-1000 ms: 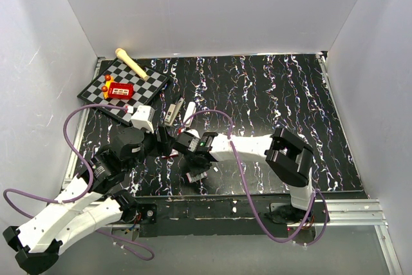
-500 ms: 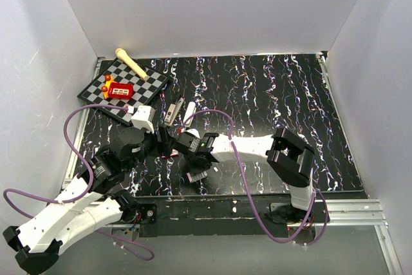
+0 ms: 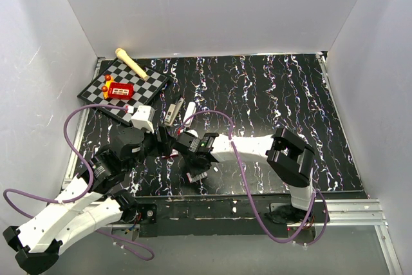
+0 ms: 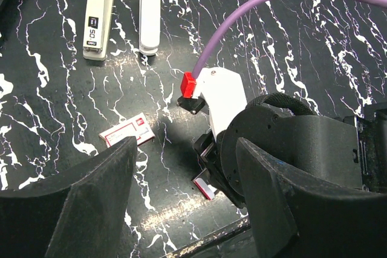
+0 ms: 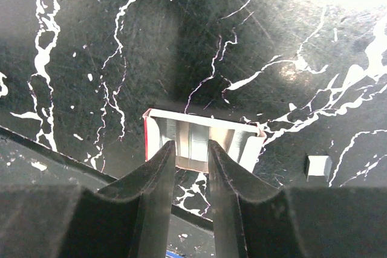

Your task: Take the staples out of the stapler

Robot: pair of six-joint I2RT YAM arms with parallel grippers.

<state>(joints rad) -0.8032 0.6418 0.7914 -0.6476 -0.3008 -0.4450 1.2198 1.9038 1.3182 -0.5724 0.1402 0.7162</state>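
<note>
The stapler (image 3: 172, 111) lies flat on the black marbled table, far of both grippers; it also shows in the left wrist view (image 4: 98, 19). My right gripper (image 5: 191, 146) points down into a small open white tray with a red edge (image 5: 248, 143). Its fingers (image 5: 158, 173) are nearly together around a silvery strip of staples (image 5: 192, 140) in that tray. From above, the right gripper (image 3: 195, 175) is near the table's front edge. My left gripper (image 4: 186, 143) is wide open and empty, hovering just left of the right wrist (image 3: 162, 138).
A white stick lies beside the stapler. A small red-and-white box (image 4: 126, 132) lies near the left gripper. A chessboard (image 3: 145, 82) with a red toy and a wooden mallet (image 3: 132, 62) sits at the back left. A white scrap (image 5: 317, 166) lies by the tray.
</note>
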